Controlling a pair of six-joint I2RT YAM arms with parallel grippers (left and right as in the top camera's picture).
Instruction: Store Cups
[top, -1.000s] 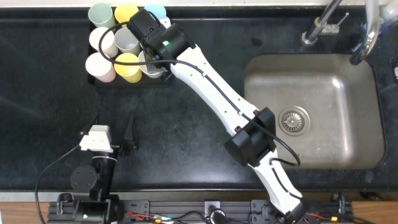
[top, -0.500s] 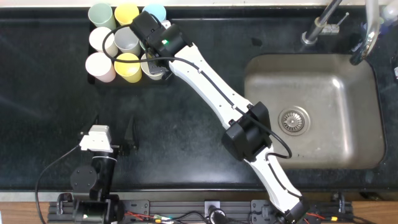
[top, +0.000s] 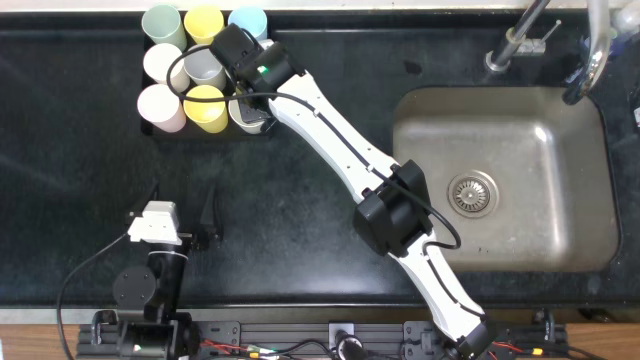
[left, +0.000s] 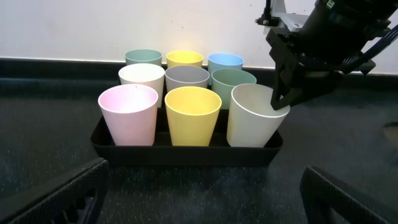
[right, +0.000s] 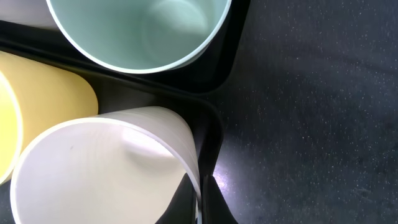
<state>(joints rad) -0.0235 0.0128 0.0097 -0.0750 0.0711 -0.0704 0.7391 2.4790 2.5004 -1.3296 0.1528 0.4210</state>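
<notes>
Black countertop (top: 80, 160) runs from the far left to the sink, with bare surface left of the tray and in front of it.

Left gripper (top: 184, 192): sits low near its base, fingers spread wide, nothing between them. A strip of open counter separates it from the tray.

Tray (left: 186, 152): black, shallow, set at the counter's back edge against the wall. It holds nine cups in three rows of three, packed close.
- Front row: pink cup (left: 129, 114), yellow cup (left: 192, 115), cream cup (left: 252, 116).
- Middle row: white cup (left: 141, 76), grey cup (left: 187, 78), green cup (left: 233, 79).
- Back row: sage cup (left: 143, 57), second yellow cup (left: 184, 58), blue cup (left: 225, 61).

Cream cup: in the tray's front right corner, tilted, its rim leaning out toward the tray's right wall. The other cups stand upright.

Right gripper (left: 281, 99): the arm reaches across from the right side to the tray. Its fingers are pinched on the cream cup's rim at the side nearest the tray corner, one finger inside, one outside. The right wrist view shows the tray's corner wall just beside the cup.

Right of the tray: open counter up to the steel sink (top: 430, 130), with the faucet (top: 515, 40) behind it.
</notes>
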